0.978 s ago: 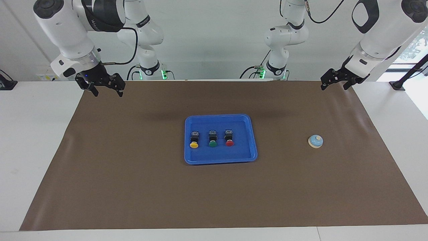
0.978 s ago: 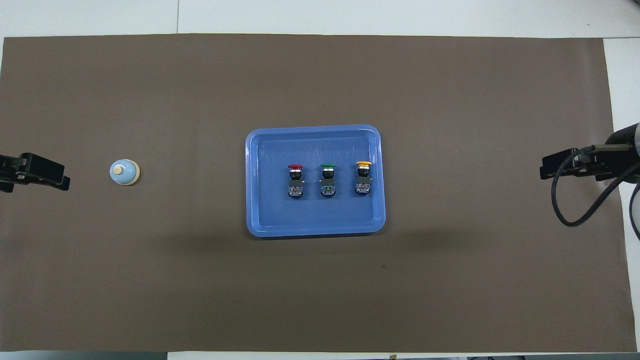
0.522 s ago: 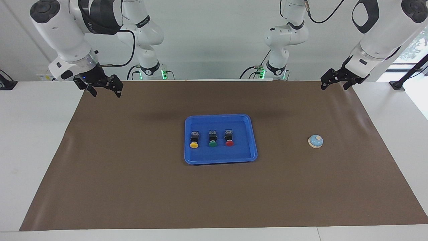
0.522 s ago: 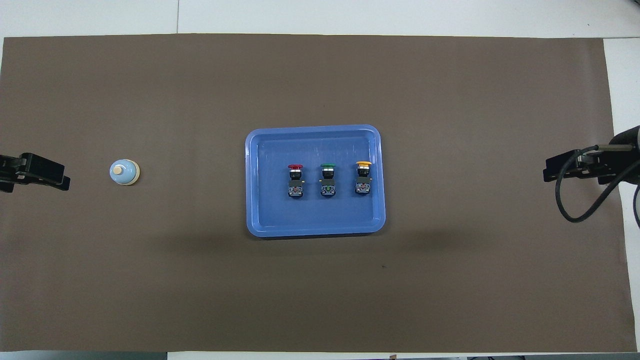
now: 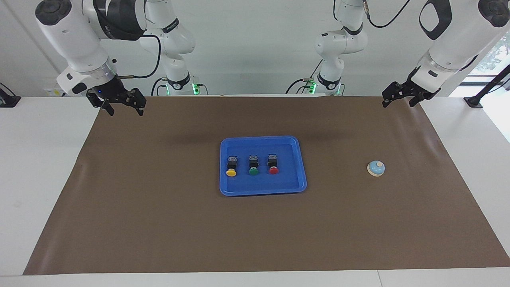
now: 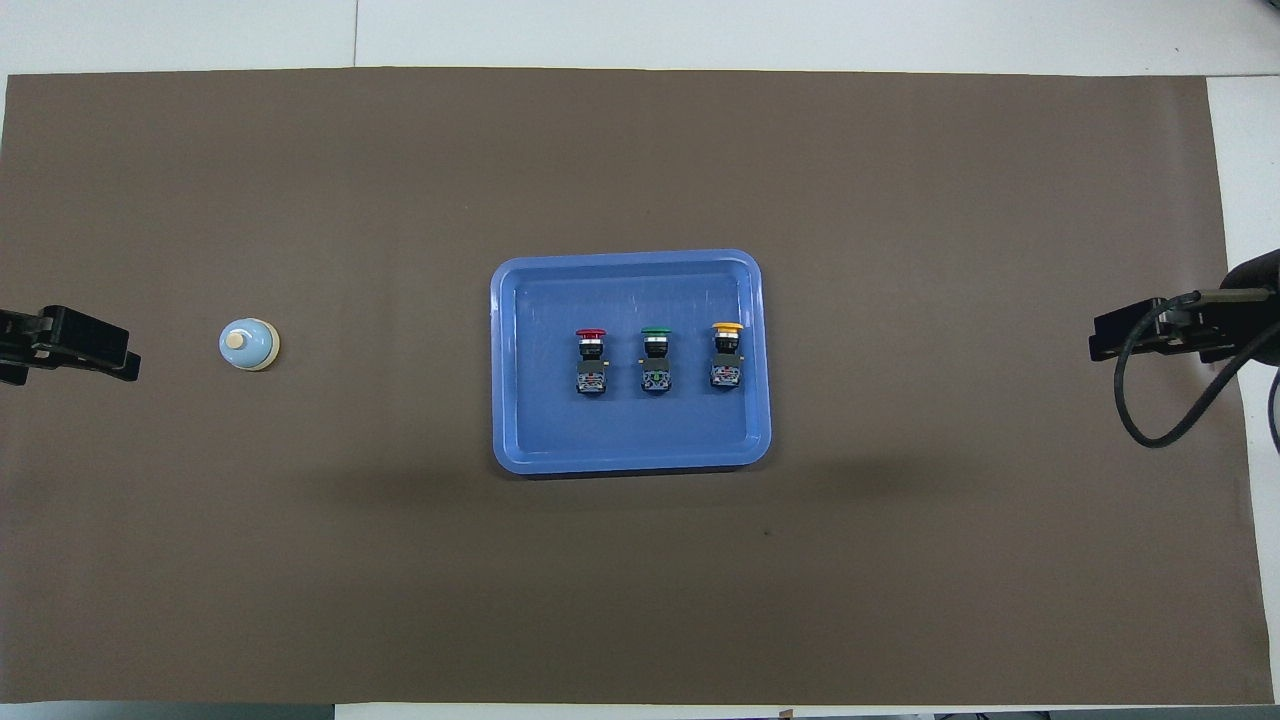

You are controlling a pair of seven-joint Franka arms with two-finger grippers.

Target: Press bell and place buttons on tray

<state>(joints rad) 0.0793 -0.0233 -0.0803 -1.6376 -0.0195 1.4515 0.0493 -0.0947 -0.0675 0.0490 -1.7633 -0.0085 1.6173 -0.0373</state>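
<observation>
The blue tray (image 5: 287,181) (image 6: 630,432) lies mid-mat. Three buttons lie in it in a row: yellow (image 5: 231,166) (image 6: 727,350) toward the right arm's end, green (image 5: 253,165) (image 6: 656,353) in the middle, red (image 5: 273,164) (image 6: 591,355) toward the left arm's end. The light-blue bell (image 5: 376,168) (image 6: 248,345) stands alone on the mat toward the left arm's end. My left gripper (image 5: 398,103) (image 6: 70,345) hangs open and empty over the mat's edge beside the bell. My right gripper (image 5: 126,111) (image 6: 1135,338) hangs open and empty over the mat's edge at its own end.
A brown mat (image 5: 159,223) covers most of the white table (image 5: 36,179). The arm bases (image 5: 255,85) stand at the robots' edge of the table. A black cable (image 6: 1150,400) loops below the right wrist.
My right gripper has drifted a little outward toward its own end of the table. The left gripper, bell, tray and buttons have not moved.
</observation>
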